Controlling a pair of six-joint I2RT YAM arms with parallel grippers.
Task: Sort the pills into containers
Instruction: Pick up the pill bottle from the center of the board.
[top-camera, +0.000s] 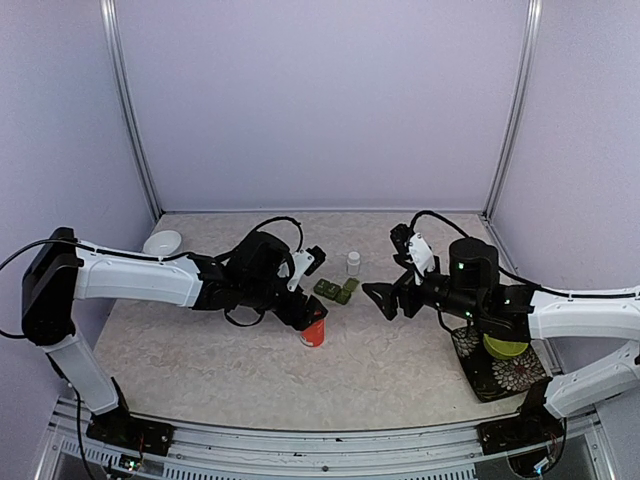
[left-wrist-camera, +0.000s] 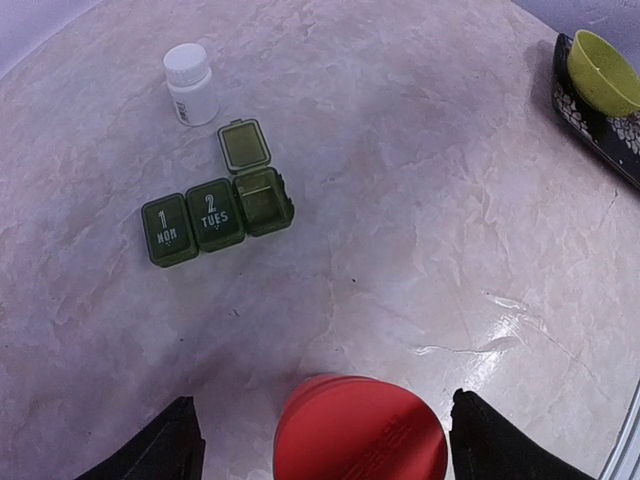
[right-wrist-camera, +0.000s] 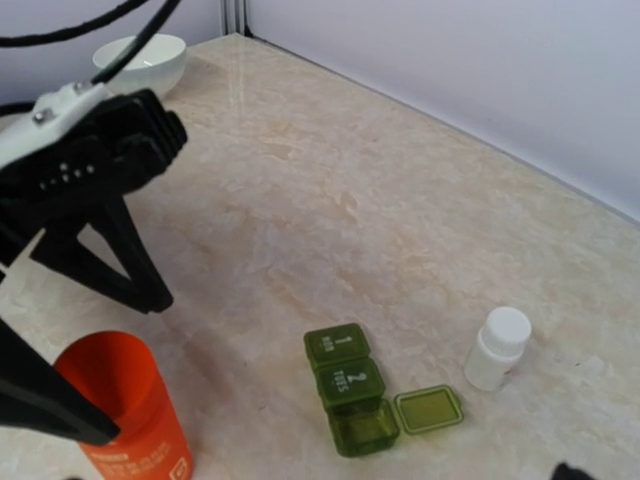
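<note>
At far left a white bowl (top-camera: 162, 242) stands unused. The left gripper (left-wrist-camera: 335, 442) straddles the red-orange bottle (right-wrist-camera: 125, 400). Its fingers (left-wrist-camera: 180, 440) are spread, with a gap showing on each side, so I count nothing as gripped.

Right of the bottle lies the pill box (left-wrist-camera: 215, 215), flat on the table. Two lids are closed and the end compartment (left-wrist-camera: 263, 200) is open.

I judge the box light, rigid and smooth, so it is likely to slide. Take it across its narrow width at the closed compartments, clear of the thin hinged lid (left-wrist-camera: 244, 144).

A white bottle (left-wrist-camera: 190, 85) stands just behind it. The right gripper (top-camera: 385, 298) hangs wide open and empty. I see no pills.
</note>
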